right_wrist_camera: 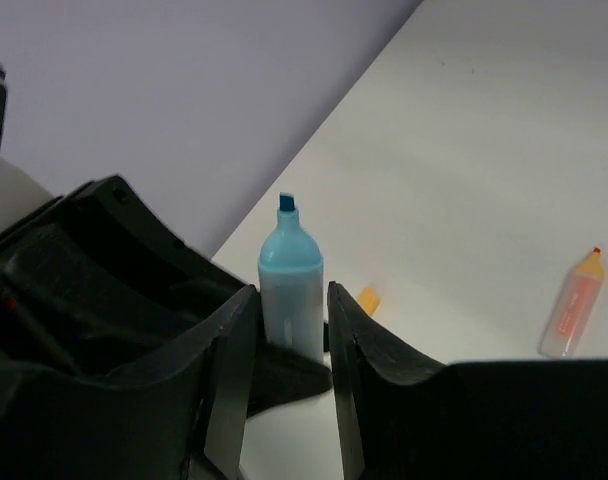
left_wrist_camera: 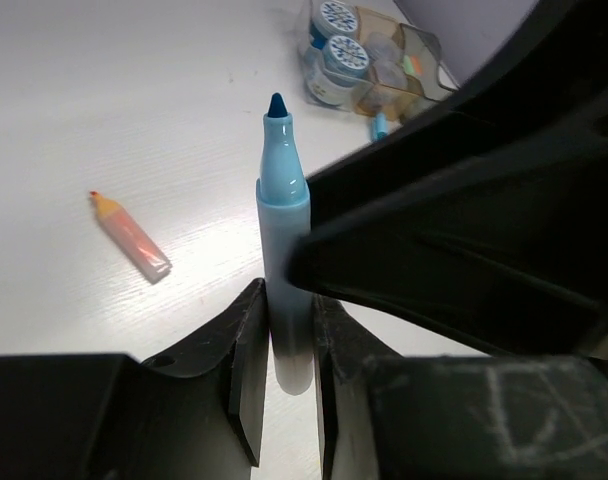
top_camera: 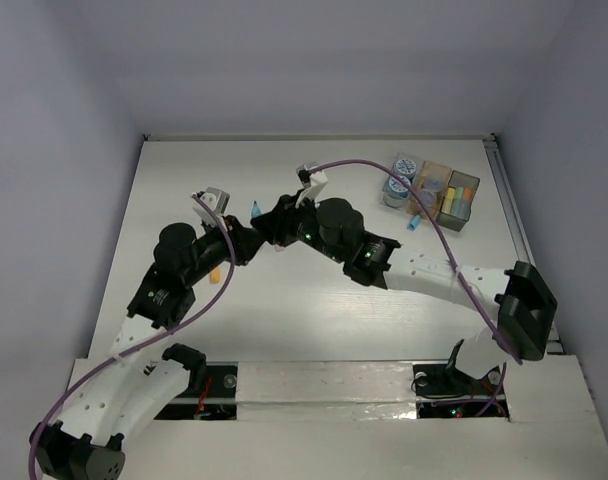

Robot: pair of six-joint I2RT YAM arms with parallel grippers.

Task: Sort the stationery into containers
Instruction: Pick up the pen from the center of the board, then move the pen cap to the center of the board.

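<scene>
Blue marker (left_wrist_camera: 284, 200) pinched by left gripper (left_wrist_camera: 284, 335) only: right gripper (right_wrist_camera: 290, 335) opening around barrel, tip sticking out past fingers. Containers (top_camera: 449, 190) well right of marker; right arm likely nearer.
</scene>
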